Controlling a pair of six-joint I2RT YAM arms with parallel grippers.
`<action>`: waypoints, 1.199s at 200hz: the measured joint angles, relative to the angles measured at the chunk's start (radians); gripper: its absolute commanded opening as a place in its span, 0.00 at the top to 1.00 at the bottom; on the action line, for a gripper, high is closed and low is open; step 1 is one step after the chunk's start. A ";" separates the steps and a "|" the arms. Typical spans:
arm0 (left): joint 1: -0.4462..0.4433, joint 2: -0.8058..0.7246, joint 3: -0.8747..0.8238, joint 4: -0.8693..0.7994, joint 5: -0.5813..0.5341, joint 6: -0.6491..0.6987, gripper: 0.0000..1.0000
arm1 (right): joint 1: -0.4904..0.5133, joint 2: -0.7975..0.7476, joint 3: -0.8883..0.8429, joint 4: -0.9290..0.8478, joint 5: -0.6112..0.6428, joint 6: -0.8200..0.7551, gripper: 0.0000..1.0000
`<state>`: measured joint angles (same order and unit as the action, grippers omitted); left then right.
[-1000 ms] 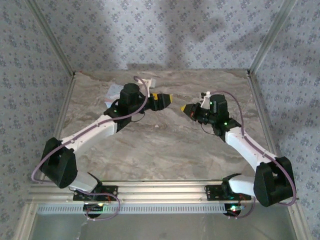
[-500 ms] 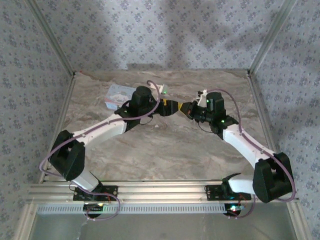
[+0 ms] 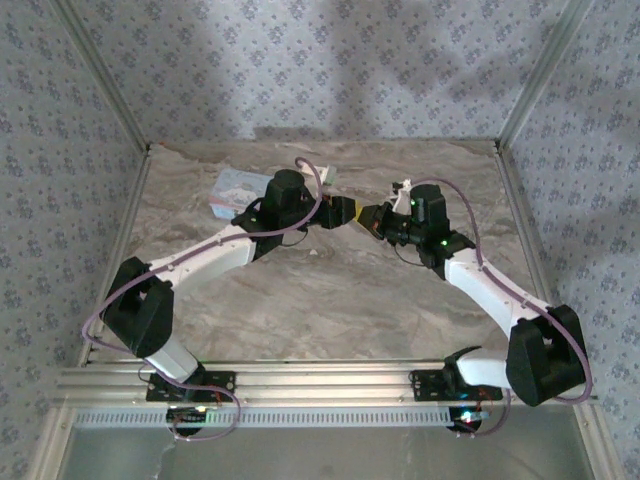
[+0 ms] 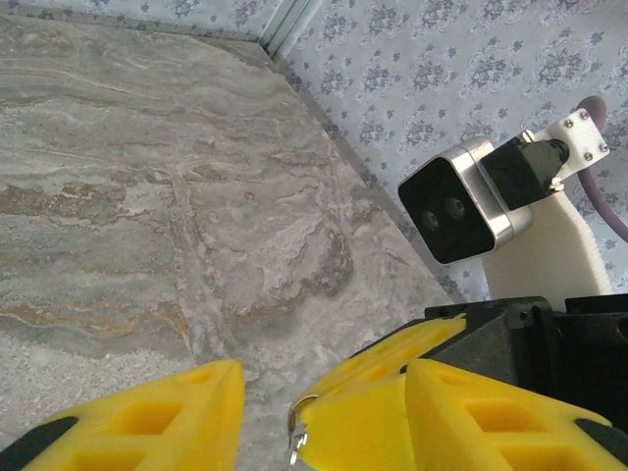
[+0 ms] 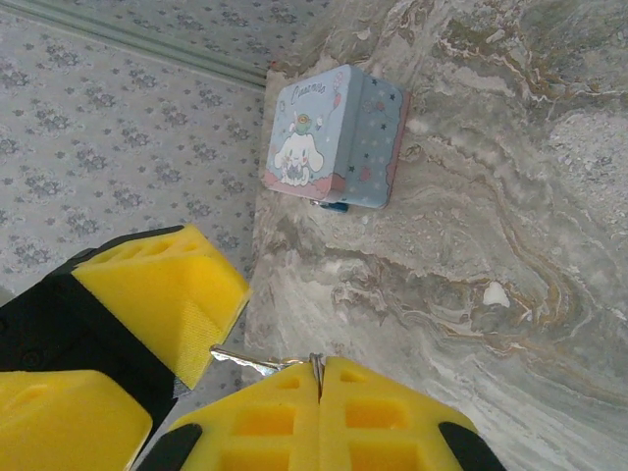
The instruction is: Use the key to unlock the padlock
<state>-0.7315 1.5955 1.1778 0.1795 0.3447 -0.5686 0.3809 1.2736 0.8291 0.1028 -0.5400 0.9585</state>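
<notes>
**Item: key at mid-table, pinched by the right arm, offered into the left arm's open fingers**

- Right gripper: clenched, yellow pads pressed flat together. The key is nipped at their tips.
- Key, long axis: in the right wrist view it runs almost level, out leftward from the closed tips. Its free end just reaches the underside of one pad of the left gripper. From above, that axis follows the line joining the two grippers, across the table from side to side.
- Key, heading: the free end points at the left arm. In the left wrist view a small silvery curl sits at that end. It may be the ring head, but it is too small to settle.
- Left gripper: closing, fingers partly open, with the right arm's tips and the key between them.
- Padlock: judged to be the small blue piece at the near edge of the cartoon-printed tin. It rests on the table, well apart from the key. Its shackle and keyhole direction cannot be read.
- Bearing: from above, the tin lies behind the left wrist, away from both sets of tips. The left arm is the nearer.
- Judgement: the key points roughly toward the padlock's side of the table. Insertion depends on first closing that gap.
</notes>
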 measured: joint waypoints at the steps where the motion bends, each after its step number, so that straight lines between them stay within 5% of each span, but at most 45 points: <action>1: 0.000 0.000 0.000 0.000 0.000 0.000 0.54 | 0.000 0.000 0.000 0.000 0.000 0.000 1.00; 50: 0.000 0.022 0.000 -0.003 -0.001 0.000 0.61 | 0.004 0.000 0.000 0.002 0.000 0.005 1.00; 125: 0.000 0.024 0.006 -0.008 -0.018 0.006 1.00 | 0.006 -0.001 0.000 0.005 -0.009 0.002 1.00; 190: 0.032 -0.026 0.006 -0.047 0.003 0.045 1.00 | -0.134 -0.101 -0.067 -0.001 -0.090 -0.149 0.71; 240: 0.066 -0.105 0.025 -0.127 0.103 0.111 1.00 | -0.212 -0.152 -0.101 0.127 -0.264 -0.272 0.53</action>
<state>-0.6655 1.4910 1.2026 0.0528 0.4473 -0.4572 0.1684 1.1213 0.7277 0.2302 -0.8036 0.6865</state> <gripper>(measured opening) 0.048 0.443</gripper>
